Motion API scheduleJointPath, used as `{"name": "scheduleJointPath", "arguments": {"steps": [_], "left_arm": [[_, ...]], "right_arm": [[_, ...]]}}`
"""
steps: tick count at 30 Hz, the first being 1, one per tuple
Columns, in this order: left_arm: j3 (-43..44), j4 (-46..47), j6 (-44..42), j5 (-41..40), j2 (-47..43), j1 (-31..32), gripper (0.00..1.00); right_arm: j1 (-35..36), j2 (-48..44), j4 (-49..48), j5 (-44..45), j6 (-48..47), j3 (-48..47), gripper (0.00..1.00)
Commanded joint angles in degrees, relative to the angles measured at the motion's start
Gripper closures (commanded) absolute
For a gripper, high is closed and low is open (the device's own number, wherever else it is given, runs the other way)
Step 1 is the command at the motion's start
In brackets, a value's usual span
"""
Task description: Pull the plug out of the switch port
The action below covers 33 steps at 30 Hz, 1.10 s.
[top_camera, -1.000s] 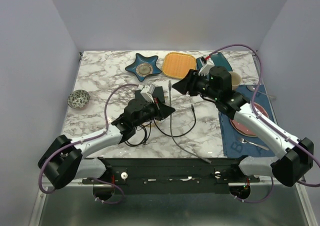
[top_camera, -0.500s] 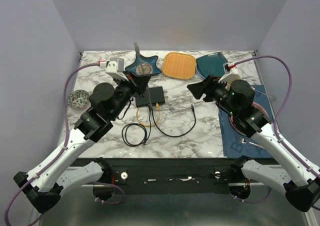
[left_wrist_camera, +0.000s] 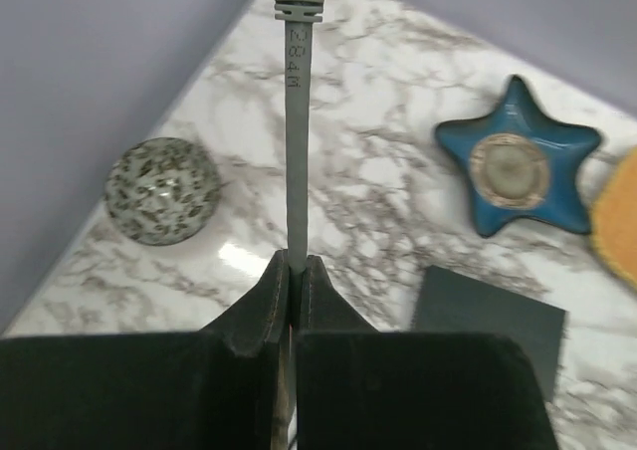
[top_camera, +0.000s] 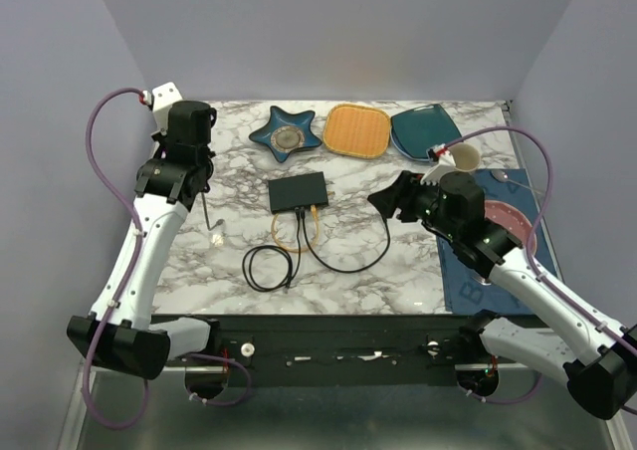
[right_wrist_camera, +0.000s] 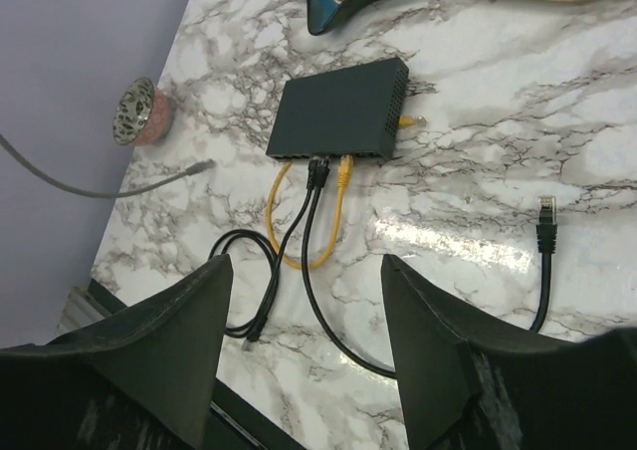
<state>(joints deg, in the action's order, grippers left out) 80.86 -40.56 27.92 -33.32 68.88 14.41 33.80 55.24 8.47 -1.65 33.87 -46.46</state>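
Left gripper (left_wrist_camera: pixel 296 267) tight on grey cable (left_wrist_camera: pixel 297 151), right gripper (right_wrist_camera: pixel 302 263) agape, over white marble tabletop (top_camera: pixel 354 185) within lilac walls (top_camera: pixel 328 32).

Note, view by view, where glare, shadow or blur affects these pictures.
Top external: soft even light, a small bright spot on the table. Left wrist: glare beside the bowl; the left tool is near-black, yet the cable's print reads sharp. Right wrist: a glare streak between the switch and the black plug; the right tool is dark and soft-edged.
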Motion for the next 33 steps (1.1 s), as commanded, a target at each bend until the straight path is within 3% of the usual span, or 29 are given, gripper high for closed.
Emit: {"name": "scheduleJointPath", "arguments": {"steps": [1,6,9,11,12,13,15,16,17,18,25,27,31,33], "left_arm": [[0.4,-3.8,-1.1,-13.1,2.5,-2.9,1.00],[-1.7,-1.6,-1.4,-20.3,7.1,-6.9,1.00],[-2.8,-2.3,3.0,-16.1,11.8,-12.4,1.00],[-3.1,-4.1,6.6,-9.1,14.9,-16.8,0.98],[-2.9,-4.8,7.1,-6.6,17.7,-17.7,0.92],[-2.7,-5.6,7.6,-5.6,18.6,-18.1,0.72],[-3.9,-4.8,7.0,-3.1,18.3,-18.2,0.49],[-4.8,-3.9,6.8,-2.3,17.3,-18.2,0.24],[-6.3,-2.2,6.9,-1.5,15.9,-18.2,0.08],[-6.7,-1.9,7.1,-1.2,13.1,-18.2,0.01],[-7.5,-0.2,10.3,9.8,4.2,-15.7,0.01],[-12.2,5.4,10.8,14.6,0.1,-14.6,0.01],[-22.4,18.3,14.4,24.9,-5.5,-5.2,0.01],[-26.9,25.1,14.4,26.2,-5.7,-0.3,0.01]], "right_arm": [[0.4,1.3,-2.8,-2.8,0.8,1.5,0.31],[0.4,2.8,-4.4,-5.0,1.3,2.7,0.31],[0.4,3.7,-6.1,-6.6,1.8,3.7,0.32],[0.4,4.1,-6.5,-7.3,2.1,4.4,0.32],[0.5,4.1,-7.0,-7.4,2.2,5.1,0.32],[0.4,4.1,-7.1,-7.5,2.2,5.5,0.32],[0.4,3.8,-7.1,-7.5,1.9,6.6,0.32],[0.4,3.6,-7.2,-7.2,1.6,7.0,0.32],[0.5,3.6,-7.2,-6.7,1.6,7.3,0.32],[0.4,3.8,-7.2,-6.6,1.4,7.3,0.32],[0.4,9.0,-7.3,-6.8,0.1,5.3,0.30],[0.4,11.0,-7.4,-7.2,0.4,3.6,0.29],[0.4,15.9,-7.9,-6.7,3.0,2.2,0.28],[0.4,17.4,-11.7,-6.0,3.9,3.1,0.28]]}}
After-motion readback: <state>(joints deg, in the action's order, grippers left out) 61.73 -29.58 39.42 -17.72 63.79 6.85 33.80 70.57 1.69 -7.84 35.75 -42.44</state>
